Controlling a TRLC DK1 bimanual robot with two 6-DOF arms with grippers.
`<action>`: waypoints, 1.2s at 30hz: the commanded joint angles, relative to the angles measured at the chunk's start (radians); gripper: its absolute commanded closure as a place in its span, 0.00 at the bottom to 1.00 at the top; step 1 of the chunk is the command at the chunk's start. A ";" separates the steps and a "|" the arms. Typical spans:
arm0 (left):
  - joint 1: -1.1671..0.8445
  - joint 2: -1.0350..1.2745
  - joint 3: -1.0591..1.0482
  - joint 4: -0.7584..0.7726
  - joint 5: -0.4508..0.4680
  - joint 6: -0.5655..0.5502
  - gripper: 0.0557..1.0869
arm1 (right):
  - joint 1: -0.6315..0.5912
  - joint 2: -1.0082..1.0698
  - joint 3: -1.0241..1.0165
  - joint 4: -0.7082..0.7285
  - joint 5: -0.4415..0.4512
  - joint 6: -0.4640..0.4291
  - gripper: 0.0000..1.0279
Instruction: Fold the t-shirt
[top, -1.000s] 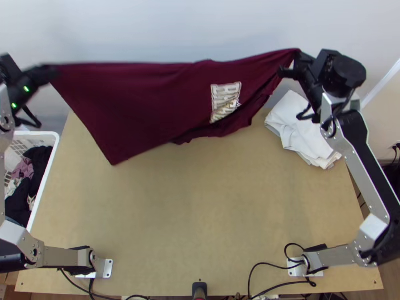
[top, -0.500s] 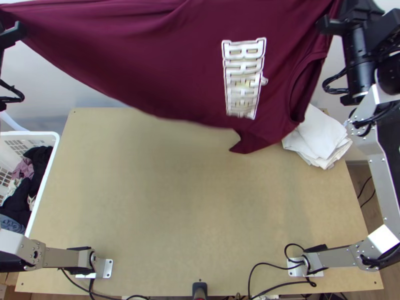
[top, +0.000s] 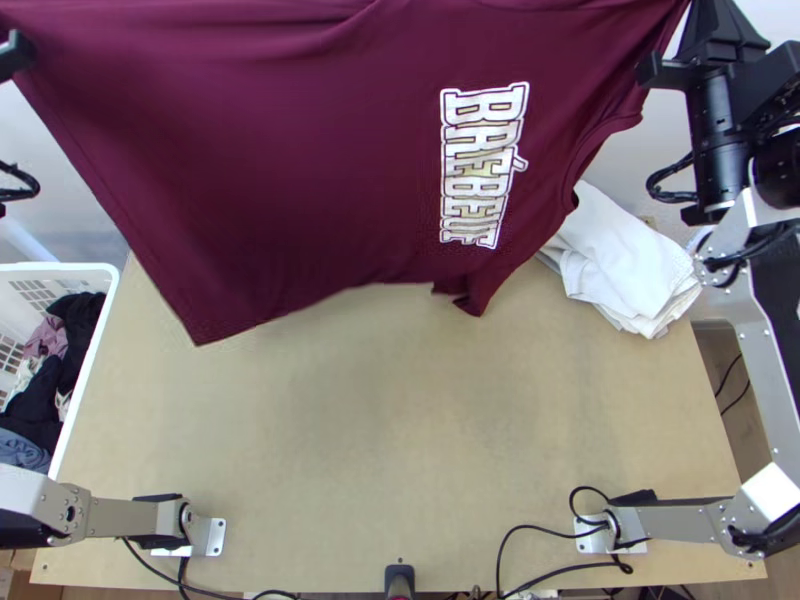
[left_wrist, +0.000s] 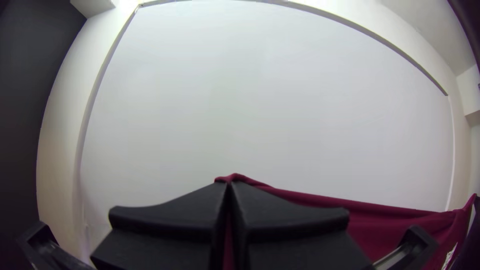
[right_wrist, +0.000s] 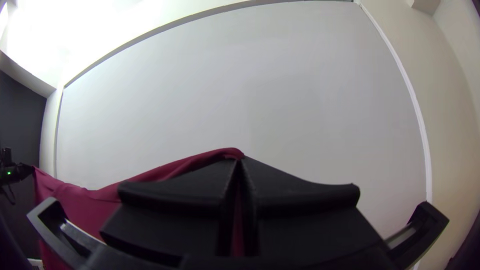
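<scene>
Basically, at ten o'clock the left gripper (top: 15, 55) pinches one end of the maroon t-shirt (top: 250, 170); a white basket (top: 60, 266) of clothes sits at nine. The shirt hangs spread across twelve, print showing. White cloth (top: 620, 260) lies layered at two, where the right gripper (top: 712, 35) clamps the shirt's other end.

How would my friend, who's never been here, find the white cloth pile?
Start at the big light wooden table. Go to its far right corner, where a loosely layered white cloth pile lies. It's plain and white, while the dark red t-shirt partly in front of it has big lettering and hangs in the air.
</scene>
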 joint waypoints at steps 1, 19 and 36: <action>0.017 0.041 0.020 0.089 -0.030 0.000 0.96 | -0.032 0.060 0.026 0.080 0.017 -0.018 0.97; -0.038 -0.032 0.023 0.314 -0.122 0.026 0.96 | -0.004 0.078 0.336 0.080 0.038 -0.075 0.97; -0.101 -0.601 -0.338 -0.011 -0.128 -0.046 0.96 | 0.024 -0.544 -0.042 -0.258 0.041 -0.067 0.97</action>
